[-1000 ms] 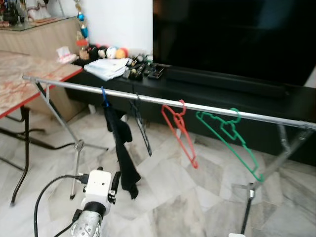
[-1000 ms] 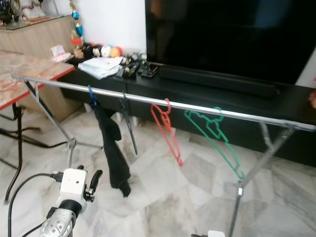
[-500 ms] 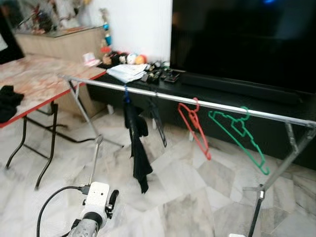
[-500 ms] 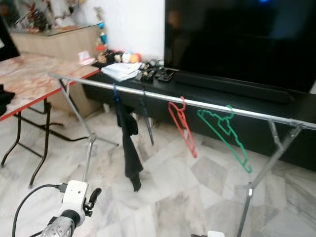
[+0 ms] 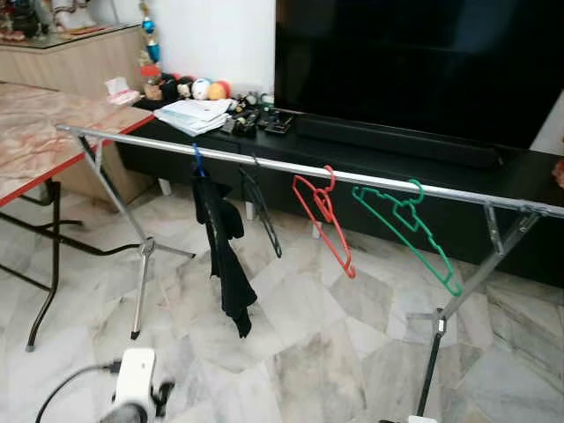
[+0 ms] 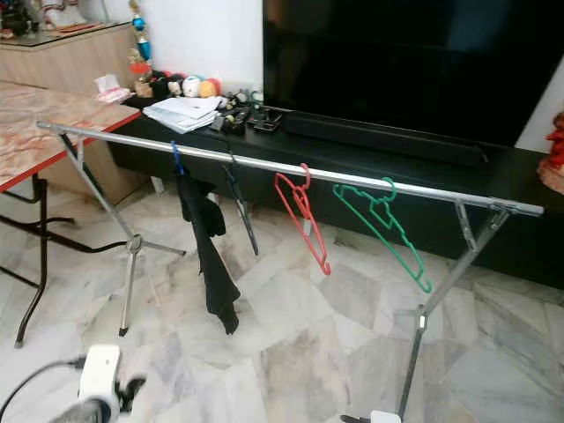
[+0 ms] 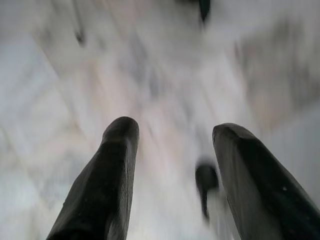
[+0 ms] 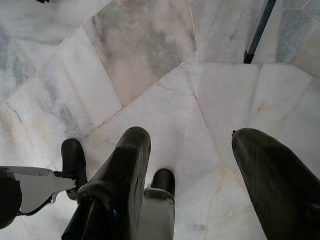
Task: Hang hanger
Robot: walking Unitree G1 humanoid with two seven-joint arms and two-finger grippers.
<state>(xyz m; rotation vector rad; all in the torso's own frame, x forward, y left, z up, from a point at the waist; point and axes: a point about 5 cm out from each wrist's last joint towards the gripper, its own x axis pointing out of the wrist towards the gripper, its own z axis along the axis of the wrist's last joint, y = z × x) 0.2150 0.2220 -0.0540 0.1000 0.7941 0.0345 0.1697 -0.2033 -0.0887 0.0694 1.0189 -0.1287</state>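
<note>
A long silver clothes rail (image 5: pixel 291 167) on folding metal legs runs across a room with a pale marble floor (image 5: pixel 308 352). Four hangers hang from it. From left to right: a blue hanger (image 5: pixel 196 164) carrying a black garment (image 5: pixel 222 251), a black hanger (image 5: pixel 262 211), a red hanger (image 5: pixel 324 220), and a green hanger (image 5: pixel 407 233) nearest the right end. Behind the rail stand a low black cabinet (image 5: pixel 529 189) and a large dark television (image 5: pixel 414 62). A red-edged tabletop (image 5: pixel 35 141) sits at the far left. The left hand (image 7: pixel 172 135) hangs low over the floor, fingers apart and holding nothing. The right hand (image 8: pixel 192 145) does the same, also parted and empty.
</note>
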